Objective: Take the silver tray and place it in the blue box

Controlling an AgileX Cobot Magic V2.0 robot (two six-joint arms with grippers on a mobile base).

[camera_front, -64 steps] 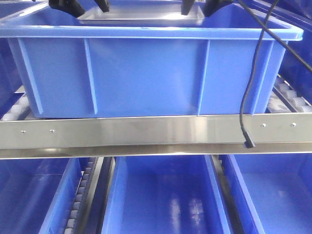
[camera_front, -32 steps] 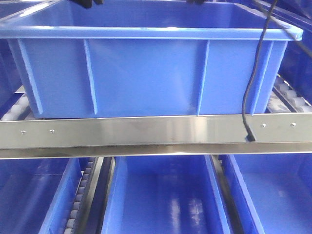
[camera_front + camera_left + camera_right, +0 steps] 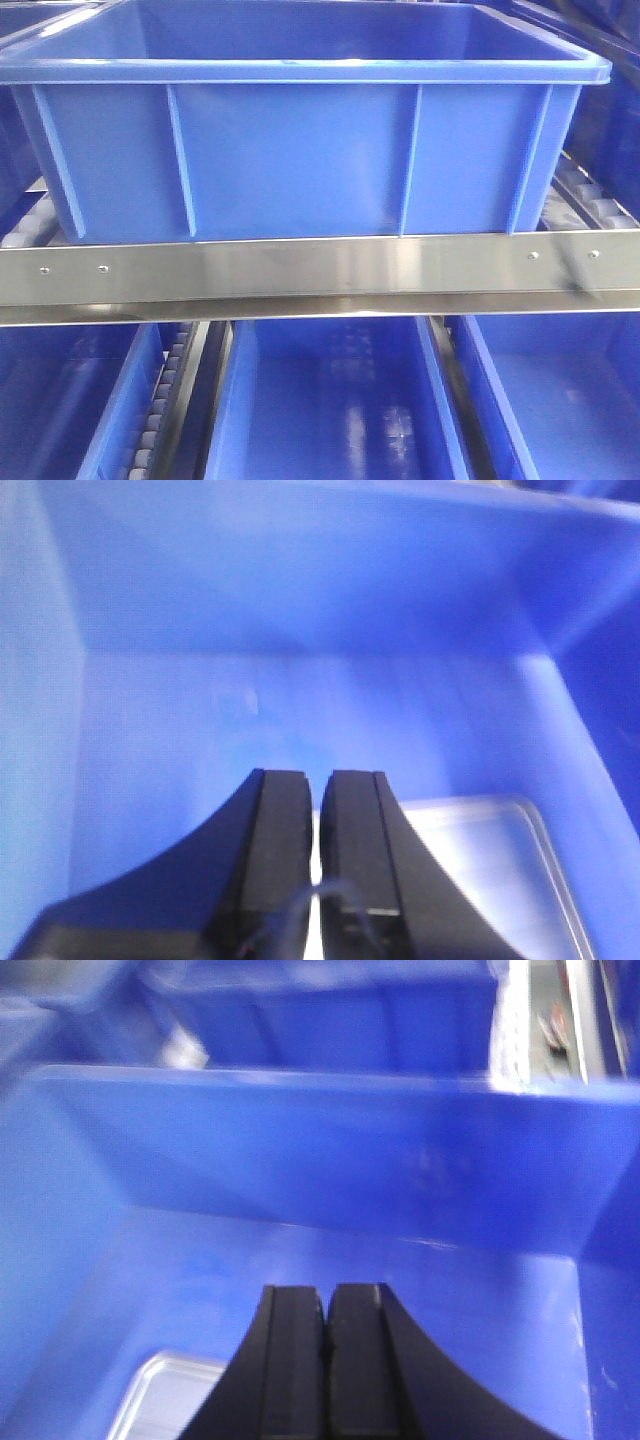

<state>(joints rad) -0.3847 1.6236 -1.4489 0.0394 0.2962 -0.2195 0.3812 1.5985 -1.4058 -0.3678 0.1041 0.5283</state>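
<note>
The blue box (image 3: 300,150) stands on the rack, filling the upper front view; neither gripper shows there, and the silver tray is hidden behind its wall. Inside the blue box (image 3: 250,630), the silver tray (image 3: 490,860) lies on the floor, below and right of my left gripper (image 3: 317,776). That gripper is shut, with only a thin slit between the fingers and nothing held. In the right wrist view a tray corner (image 3: 160,1400) shows at lower left on the box floor (image 3: 450,1300). My right gripper (image 3: 325,1290) is shut and empty above it.
A steel rack bar (image 3: 320,270) runs across in front of the box. Rollers (image 3: 600,210) carry the box at both sides. More blue crates (image 3: 330,400) sit on the shelf below, and others (image 3: 330,1020) stand beyond the box's far wall.
Two seconds ago both grippers held the tray at the box's top edge. They and the hanging black cable have since left the front view, and the tray lies inside the box.
</note>
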